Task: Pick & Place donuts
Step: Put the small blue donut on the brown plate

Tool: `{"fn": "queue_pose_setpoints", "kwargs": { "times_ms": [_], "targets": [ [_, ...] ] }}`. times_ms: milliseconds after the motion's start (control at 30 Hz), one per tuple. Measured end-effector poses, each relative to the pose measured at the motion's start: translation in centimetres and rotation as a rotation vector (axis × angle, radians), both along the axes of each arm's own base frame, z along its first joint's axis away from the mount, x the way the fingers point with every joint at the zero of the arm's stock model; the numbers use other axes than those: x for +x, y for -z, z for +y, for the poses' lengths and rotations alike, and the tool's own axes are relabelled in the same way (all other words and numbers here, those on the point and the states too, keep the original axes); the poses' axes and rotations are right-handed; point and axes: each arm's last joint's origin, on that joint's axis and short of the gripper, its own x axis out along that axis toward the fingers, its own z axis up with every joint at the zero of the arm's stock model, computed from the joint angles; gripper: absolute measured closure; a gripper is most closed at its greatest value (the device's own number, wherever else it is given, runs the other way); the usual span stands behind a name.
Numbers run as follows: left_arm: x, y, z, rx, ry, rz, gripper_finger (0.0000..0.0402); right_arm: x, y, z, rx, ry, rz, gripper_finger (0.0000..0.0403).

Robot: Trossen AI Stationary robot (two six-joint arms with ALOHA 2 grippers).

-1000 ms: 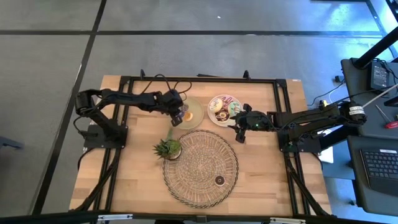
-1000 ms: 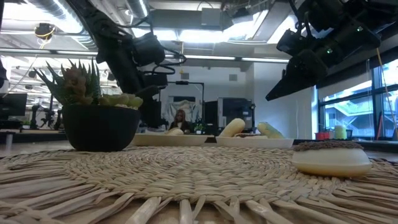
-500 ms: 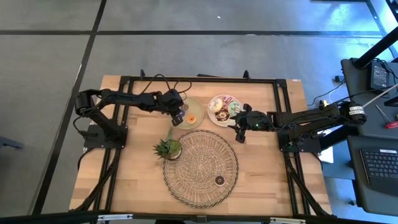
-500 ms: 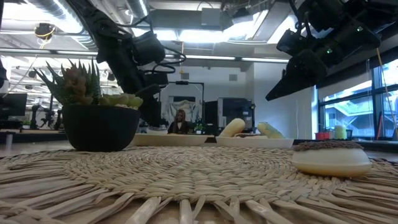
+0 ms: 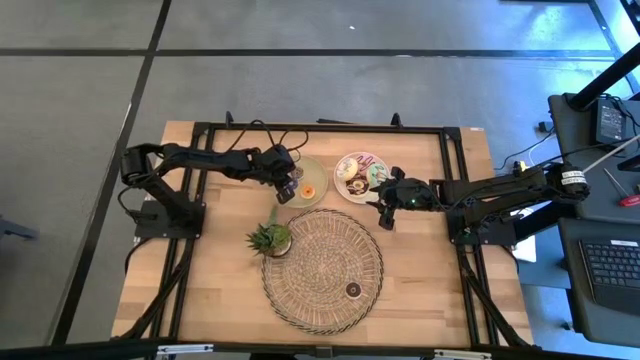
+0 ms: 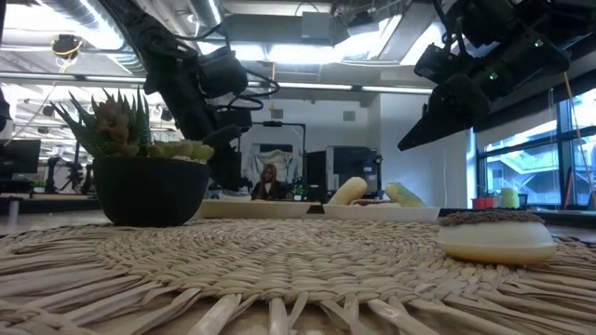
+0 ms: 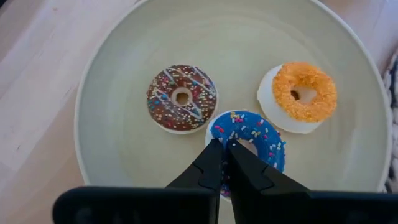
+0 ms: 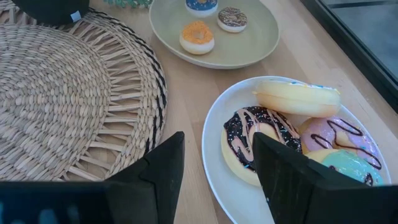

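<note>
A green plate (image 7: pixel 124 149) holds a brown sprinkled donut (image 7: pixel 181 98), an orange donut (image 7: pixel 303 93) and a blue sprinkled donut (image 7: pixel 255 134). My left gripper (image 7: pixel 224 149) is shut at the blue donut's near rim; it also shows in the high view (image 5: pixel 289 186). My right gripper (image 8: pixel 214 165) is open and empty, above the near edge of a white plate (image 8: pixel 211 162) that holds larger donuts: chocolate with pink drizzle (image 8: pixel 258 140), yellow (image 8: pixel 297 96), pink (image 8: pixel 339 137) and teal (image 8: pixel 345 165). A small brown-topped donut (image 6: pixel 494 237) lies on the woven mat (image 5: pixel 322 268). My left gripper comes from above, pointing down, and its shut fingers (image 7: pixel 211 165) meet the blue donut's ring on its near side (image 7: pixel 219 127). The fingers cover the place of contact, so the kind of hold cannot be told. The donut lies flat, icing up, over the green plate.
A small potted plant (image 5: pixel 270 238) stands on the mat's left edge, close to the green plate (image 5: pixel 316 170). The white plate (image 5: pixel 347 185) sits right of the green one. Bare wood lies left of the mat and along the table's right side.
My left gripper has barely moved over the green plate. My right gripper has kept still.
</note>
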Motion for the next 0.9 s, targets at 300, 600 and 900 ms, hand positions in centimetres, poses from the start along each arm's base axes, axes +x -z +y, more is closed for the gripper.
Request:
{"fn": "queue_pose_setpoints", "kwargs": {
  "times_ms": [300,600,900],
  "targets": [
    [0.5,1.0,-0.7,-0.028,0.029,0.028,0.0389,0.0,0.0,0.0,0.0,0.0,0.0,0.0212],
    [0.5,1.6,-0.5,0.033,-0.001,0.076,0.0389,0.0,0.0,0.0,0.0,0.0,0.0,0.0212],
    [0.6,1.6,-0.6,0.007,0.023,0.067,0.0378,0.0,0.0,0.0,0.0,-0.001,0.0,0.0212]
  ]
}}
